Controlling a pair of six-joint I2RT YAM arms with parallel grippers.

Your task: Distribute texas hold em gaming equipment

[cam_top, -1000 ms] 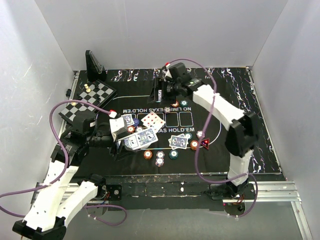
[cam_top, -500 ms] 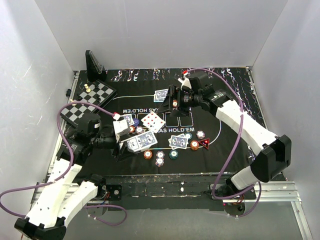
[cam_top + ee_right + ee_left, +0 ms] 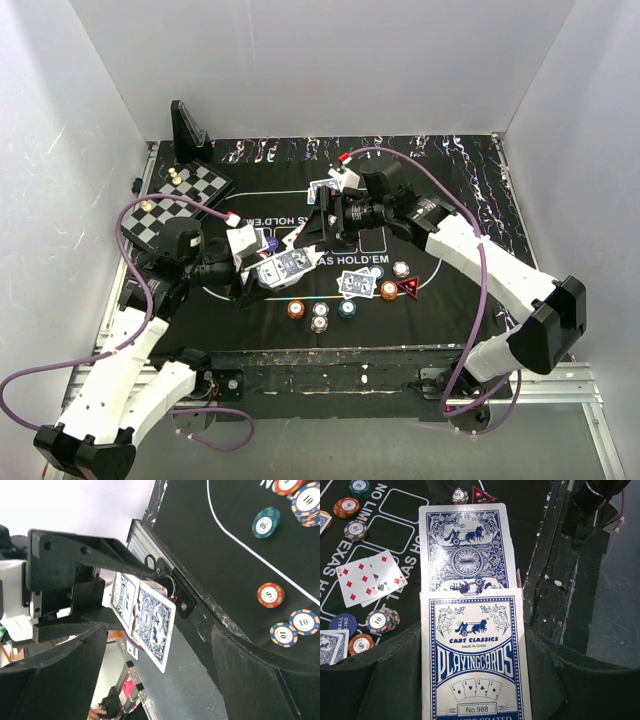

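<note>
My left gripper [image 3: 266, 273] is shut on a blue-and-white card box [image 3: 475, 655], held above the mat's front left. Several patterned-back cards stick out of the box's end. My right gripper [image 3: 312, 233] is open, just beyond those cards [image 3: 152, 625], jaws wide apart and not touching them. Face-down cards lie at back centre [image 3: 322, 188] and front centre [image 3: 355, 283]. Two face-up cards [image 3: 367, 577] lie mid-mat. Poker chips [image 3: 319, 318] and the red triangle marker [image 3: 409, 287] sit along the front. I see no yellow disc.
The black mat [image 3: 450, 200] covers the table. A chessboard [image 3: 185, 188] with pieces and a black stand [image 3: 188, 130] are at the back left. More chips [image 3: 380, 621] lie left of the box. A metal rail [image 3: 540, 375] runs along the front edge.
My right gripper has left a face-down card at back centre and swung forward-left to the deck. My left gripper has shifted slightly toward the back with the box.
</note>
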